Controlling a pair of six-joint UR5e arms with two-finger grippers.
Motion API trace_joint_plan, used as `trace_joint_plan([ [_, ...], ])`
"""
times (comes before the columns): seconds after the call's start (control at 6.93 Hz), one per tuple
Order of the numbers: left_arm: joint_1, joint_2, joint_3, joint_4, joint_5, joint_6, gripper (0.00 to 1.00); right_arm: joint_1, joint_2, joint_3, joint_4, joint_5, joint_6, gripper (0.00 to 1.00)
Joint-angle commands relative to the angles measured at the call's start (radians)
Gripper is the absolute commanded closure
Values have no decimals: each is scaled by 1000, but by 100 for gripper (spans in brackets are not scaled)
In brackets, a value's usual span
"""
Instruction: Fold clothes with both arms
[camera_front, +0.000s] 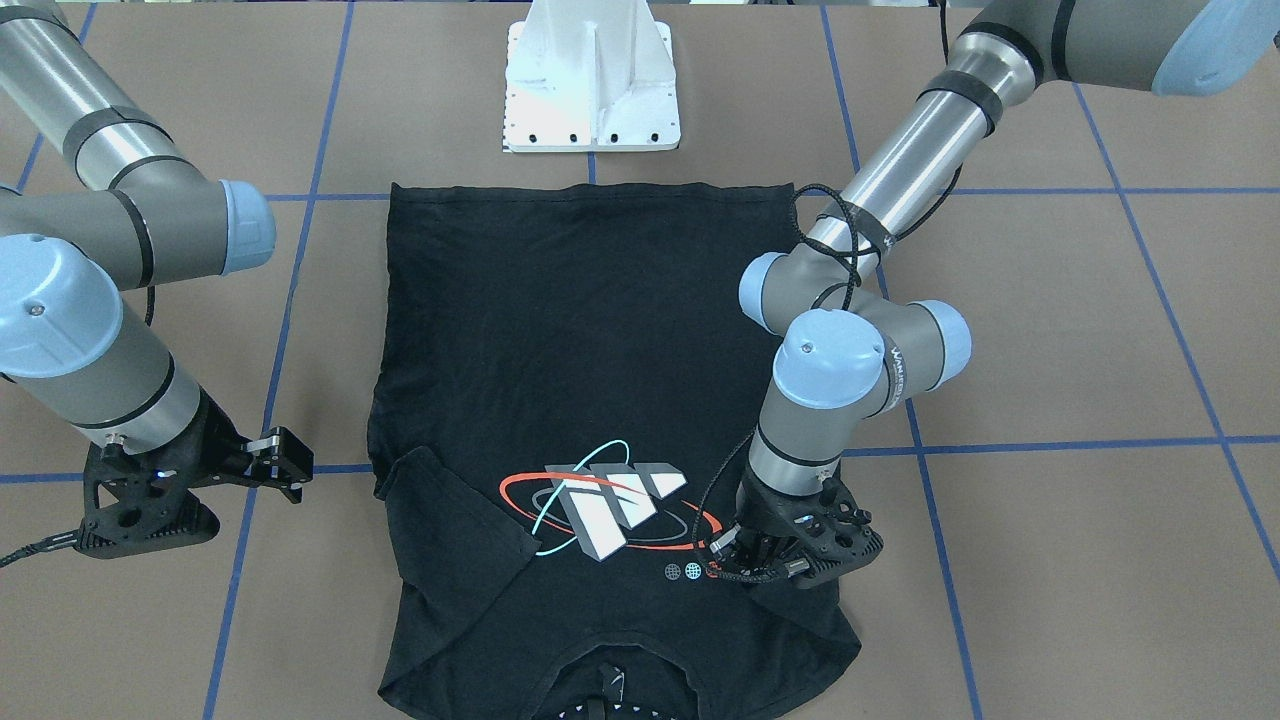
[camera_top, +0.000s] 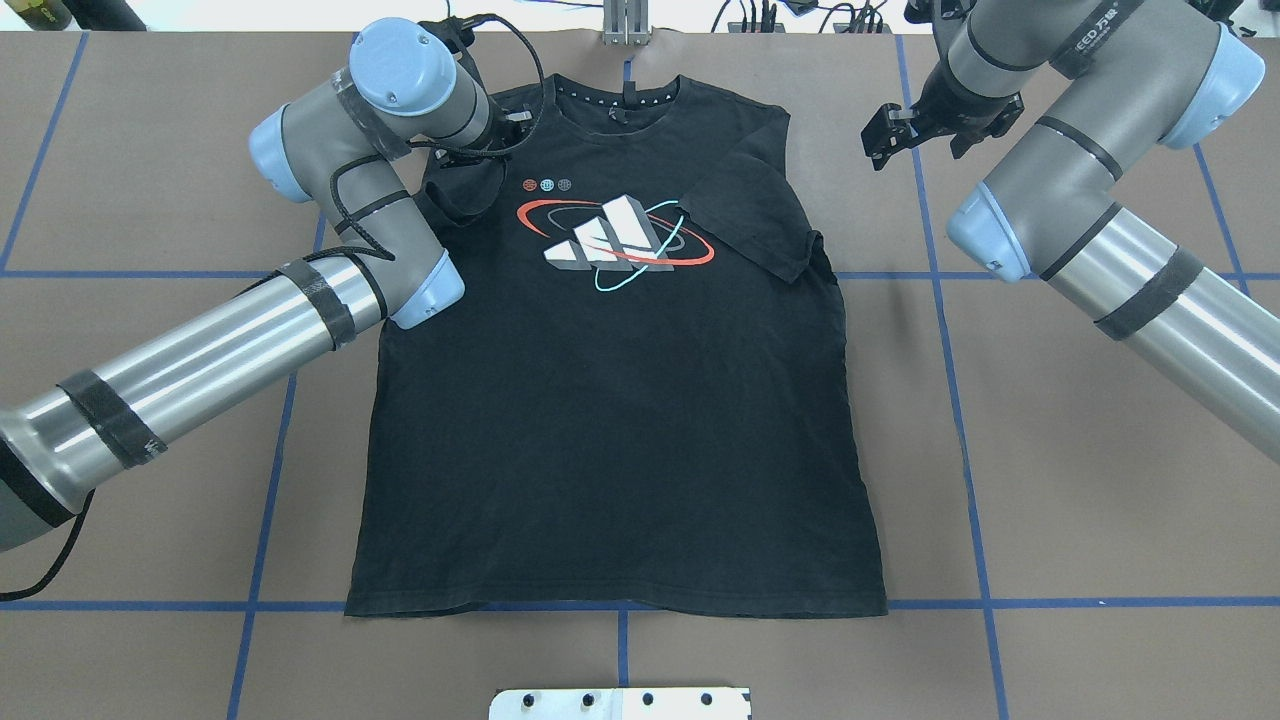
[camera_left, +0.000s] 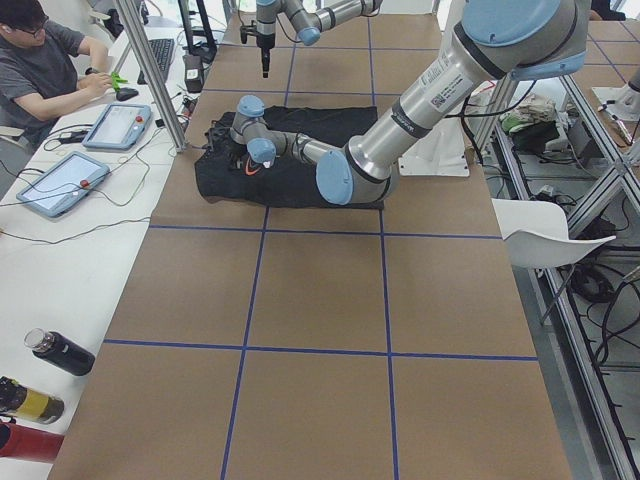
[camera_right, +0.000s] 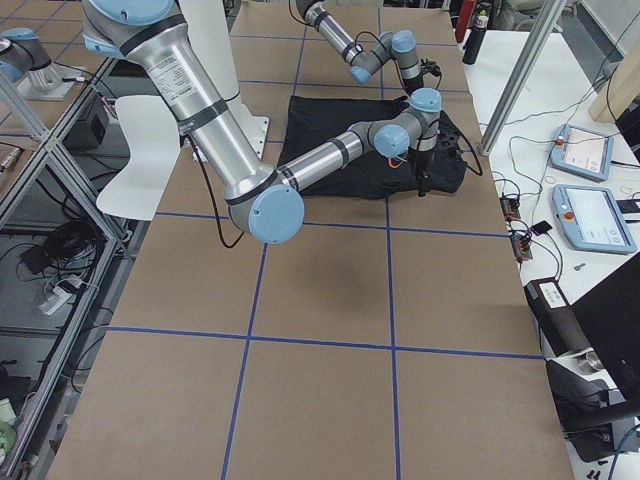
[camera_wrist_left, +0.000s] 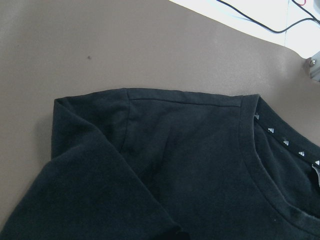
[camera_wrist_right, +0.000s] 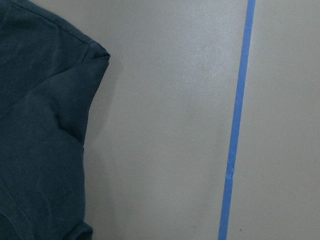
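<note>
The black T-shirt (camera_top: 620, 420) lies flat, graphic (camera_top: 610, 235) up, collar at the far edge. It also shows in the front view (camera_front: 560, 330). Its sleeve (camera_top: 750, 215) on my right side lies folded in over the chest. My left gripper (camera_top: 470, 165) is low over the other shoulder, shut on that sleeve (camera_top: 455, 205), which is drawn in toward the graphic; it shows in the front view too (camera_front: 728, 558). The left wrist view shows the shoulder and collar (camera_wrist_left: 260, 165), no fingers. My right gripper (camera_top: 885, 135) is open and empty, off the shirt beside the folded sleeve (camera_front: 290, 465).
The white pedestal base (camera_front: 592, 85) stands at the near hem. Blue tape lines (camera_wrist_right: 235, 125) cross the brown table. An operator (camera_left: 40, 60), tablets (camera_left: 118, 125), a metal post (camera_left: 160, 80) and bottles (camera_left: 60, 352) are along the far side.
</note>
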Motion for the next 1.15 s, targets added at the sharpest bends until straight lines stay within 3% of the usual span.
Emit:
trace_joint_plan([
  [0.0, -1, 23, -37, -16, -2, 41, 0, -1, 0, 0, 0, -1, 0, 0],
  [0.14, -5, 60, -116, -3, -11, 90, 0, -1, 2, 0, 0, -1, 2, 0],
  [0.29, -22, 125, -210, 9, -105, 151, 0, -1, 2, 9, 2, -1, 32, 0],
  [0.43, -41, 246, -387, 51, -165, 216, 0, -16, 0, 50, 0, -2, 94, 0],
  [0.58, -42, 375, -597, 143, -166, 291, 0, -39, -17, 111, -8, -5, 156, 0],
  [0.72, -41, 467, -763, 252, -169, 355, 0, -80, -84, 208, -9, -20, 223, 0],
  [1.01, -27, 635, -931, 254, -209, 353, 0, -187, -270, 460, -14, -78, 354, 0],
])
